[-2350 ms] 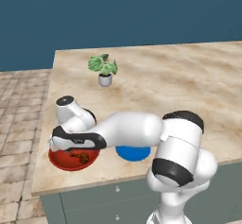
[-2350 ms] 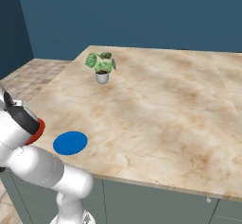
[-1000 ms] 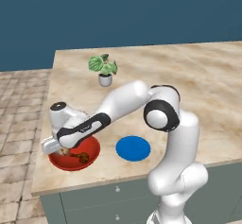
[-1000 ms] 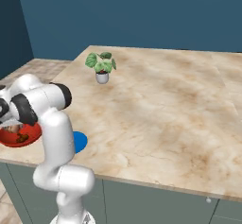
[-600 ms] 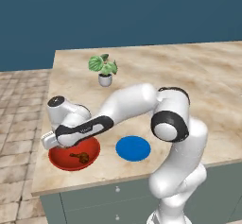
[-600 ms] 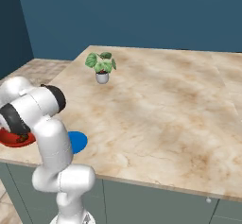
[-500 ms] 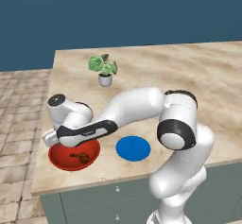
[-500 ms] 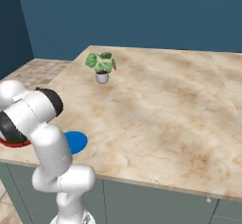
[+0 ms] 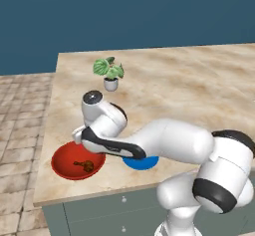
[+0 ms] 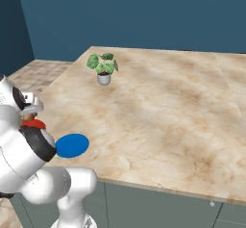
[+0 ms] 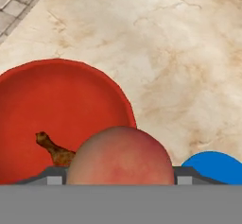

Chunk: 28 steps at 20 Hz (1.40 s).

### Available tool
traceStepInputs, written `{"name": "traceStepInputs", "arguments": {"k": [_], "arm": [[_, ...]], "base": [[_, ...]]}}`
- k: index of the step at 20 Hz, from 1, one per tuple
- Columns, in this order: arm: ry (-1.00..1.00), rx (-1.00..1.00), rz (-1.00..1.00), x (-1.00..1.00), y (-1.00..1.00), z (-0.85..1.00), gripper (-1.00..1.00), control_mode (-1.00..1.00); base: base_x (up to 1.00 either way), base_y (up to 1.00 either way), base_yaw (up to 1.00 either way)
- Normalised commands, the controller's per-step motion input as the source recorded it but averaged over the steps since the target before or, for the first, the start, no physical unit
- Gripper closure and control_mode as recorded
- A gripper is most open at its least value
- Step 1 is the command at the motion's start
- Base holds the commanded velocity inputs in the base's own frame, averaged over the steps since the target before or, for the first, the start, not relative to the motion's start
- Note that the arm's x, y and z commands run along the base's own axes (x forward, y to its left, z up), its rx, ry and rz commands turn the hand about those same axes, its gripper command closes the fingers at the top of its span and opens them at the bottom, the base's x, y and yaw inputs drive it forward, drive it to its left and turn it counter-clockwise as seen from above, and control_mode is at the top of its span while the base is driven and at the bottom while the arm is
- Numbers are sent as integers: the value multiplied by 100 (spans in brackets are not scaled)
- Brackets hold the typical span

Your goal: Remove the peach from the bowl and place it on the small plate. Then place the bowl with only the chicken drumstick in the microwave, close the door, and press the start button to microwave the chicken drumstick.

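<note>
The peach (image 11: 120, 157) looms large and close in the hand view, with my gripper (image 11: 118, 176) shut on it between its dark fingertips (image 11: 49, 175). Below it sits the red bowl (image 11: 71, 100) with the brown chicken drumstick (image 11: 54, 150) lying inside. The small blue plate (image 11: 215, 166) peeks in at the lower right. From the left base view, my gripper (image 9: 80, 135) hovers over the right rim of the bowl (image 9: 62, 166), the drumstick (image 9: 84, 166) rests in it, and the plate (image 9: 142, 163) lies partly under my arm. The plate (image 10: 72, 145) also shows in the right base view. The microwave and its door are out of view.
A small potted plant (image 9: 109, 73) (image 10: 102, 67) stands farther back on the marble counter (image 9: 199, 90). The bowl sits near the counter's front left corner, close to the edge, with tiled floor beyond.
My hand has risen out of the bowl with the peach in it and shifted slightly toward the plate. The elbow has swung down to the right. The drumstick stays in the bowl.
</note>
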Motion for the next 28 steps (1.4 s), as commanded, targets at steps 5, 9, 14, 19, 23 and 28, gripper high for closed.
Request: {"name": "traceStepInputs", "arguments": {"k": [5,9,14,19,23,28], "arm": [[5,11,-5,0,-100,3,100,-100],[13,16,-9,0,-100,-3,100,-100],[22,13,-9,0,-87,-53,100,-100],[38,-2,-7,2,-28,-77,100,-100],[28,-1,-3,28,0,-57,100,-100],[5,0,0,6,-4,-12,100,-100]], "base": [[0,0,0],[0,0,0],[0,0,0],[0,0,0],[0,0,0],[0,0,0]]}}
